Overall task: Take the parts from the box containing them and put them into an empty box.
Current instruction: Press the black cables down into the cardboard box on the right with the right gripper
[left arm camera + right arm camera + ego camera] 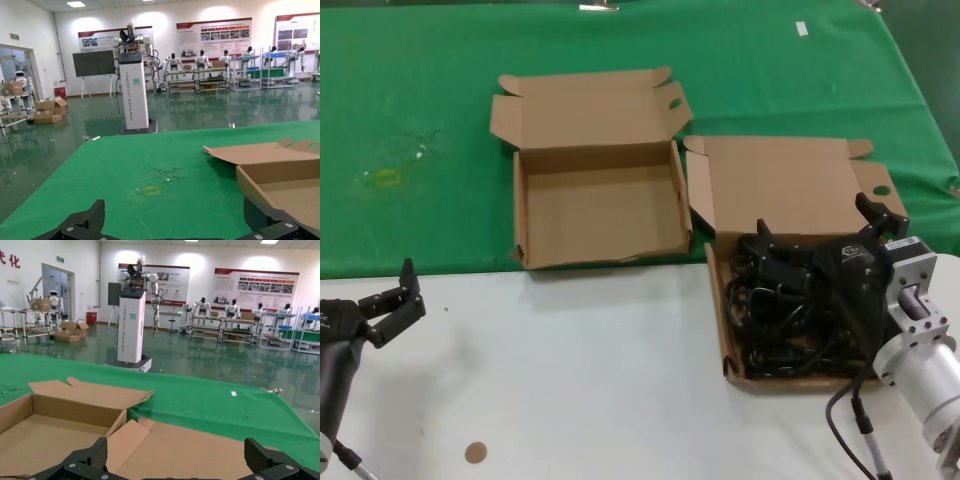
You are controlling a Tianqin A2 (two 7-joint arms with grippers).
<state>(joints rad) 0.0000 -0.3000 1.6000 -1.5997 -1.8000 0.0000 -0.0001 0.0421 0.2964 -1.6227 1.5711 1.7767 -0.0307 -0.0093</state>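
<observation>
The right gripper (820,235) hangs with fingers spread wide above the cords (790,310) in their box (800,180), grasping nothing. The left gripper (398,295), also spread and empty, sits over the table (580,370), well apart from the empty box (595,205).

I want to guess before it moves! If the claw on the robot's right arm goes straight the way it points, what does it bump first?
Probably the raised lid of the box of cords; the open right gripper hovers over the cords, pointing at it.

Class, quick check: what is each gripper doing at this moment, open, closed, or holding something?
Left gripper: open, empty, parked over the white table.
Right gripper: open, above the power cords, holding nothing.
</observation>
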